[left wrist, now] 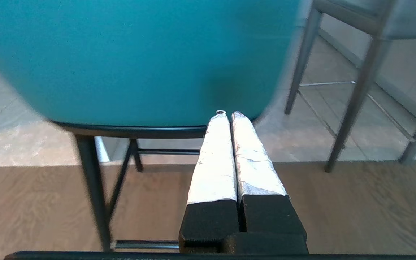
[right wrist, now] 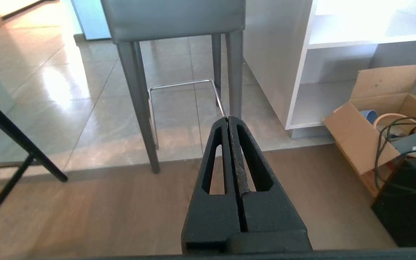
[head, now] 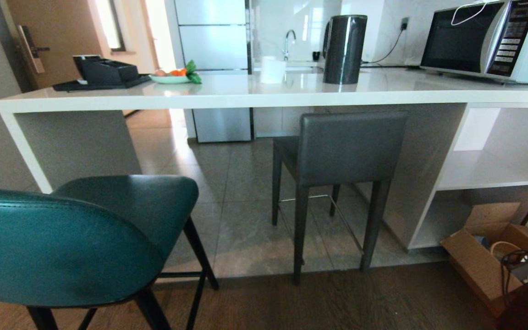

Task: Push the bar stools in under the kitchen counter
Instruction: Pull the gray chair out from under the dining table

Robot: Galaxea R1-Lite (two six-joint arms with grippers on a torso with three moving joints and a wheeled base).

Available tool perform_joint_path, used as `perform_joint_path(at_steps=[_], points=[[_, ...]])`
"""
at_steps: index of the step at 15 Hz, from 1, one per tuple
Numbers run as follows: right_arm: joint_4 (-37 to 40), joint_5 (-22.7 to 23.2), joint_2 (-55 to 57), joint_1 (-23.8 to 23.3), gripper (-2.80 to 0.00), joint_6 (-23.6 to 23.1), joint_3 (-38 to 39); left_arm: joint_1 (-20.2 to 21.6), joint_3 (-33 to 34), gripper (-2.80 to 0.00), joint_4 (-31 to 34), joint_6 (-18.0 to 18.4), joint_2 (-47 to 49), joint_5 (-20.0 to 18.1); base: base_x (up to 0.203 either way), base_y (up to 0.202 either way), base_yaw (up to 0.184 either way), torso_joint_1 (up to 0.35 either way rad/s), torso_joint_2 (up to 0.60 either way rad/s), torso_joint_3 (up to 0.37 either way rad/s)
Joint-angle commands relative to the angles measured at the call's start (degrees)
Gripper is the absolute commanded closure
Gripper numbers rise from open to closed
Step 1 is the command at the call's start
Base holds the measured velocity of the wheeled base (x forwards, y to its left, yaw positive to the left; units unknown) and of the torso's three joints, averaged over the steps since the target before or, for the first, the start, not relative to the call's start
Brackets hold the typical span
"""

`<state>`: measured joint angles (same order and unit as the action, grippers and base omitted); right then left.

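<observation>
The teal stool is seen straight ahead of the left gripper, nearer than the right gripper; both are pressed closed, nothing held.

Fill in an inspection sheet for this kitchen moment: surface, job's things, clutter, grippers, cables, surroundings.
Surface: white counter carries a kettle, microwave, cup, fruit plate and black tray.
Job's things: grey stool sits partly under the counter; teal stool stands out from it, nearest the robot.
Clutter: open cardboard box on the floor by the shelves.
Grippers: left gripper has its jaws shut, just behind the teal stool's back; right gripper has its jaws shut, facing the grey stool, clear of it.
Cables: kettle cord to a wall socket; dark wires over the box.
Surroundings: sink tap, fridge, wooden door.
</observation>
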<state>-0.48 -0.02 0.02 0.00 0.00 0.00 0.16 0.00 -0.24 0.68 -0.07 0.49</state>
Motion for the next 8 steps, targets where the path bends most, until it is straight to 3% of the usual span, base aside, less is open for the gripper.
perform_joint_path(at_steps=[1, 8], points=[[0.0, 0.0, 0.0, 0.0, 0.00, 0.0, 0.3, 0.0, 0.2, 0.00, 0.0, 0.0, 0.1, 0.0, 0.000, -0.200, 0.002, 0.002, 0.01, -0.002], [0.0, 0.0, 0.0, 0.0, 0.00, 0.0, 0.3, -0.1, 0.2, 0.00, 0.0, 0.0, 0.1, 0.0, 0.000, -0.194, 0.001, 0.002, 0.00, 0.003]])
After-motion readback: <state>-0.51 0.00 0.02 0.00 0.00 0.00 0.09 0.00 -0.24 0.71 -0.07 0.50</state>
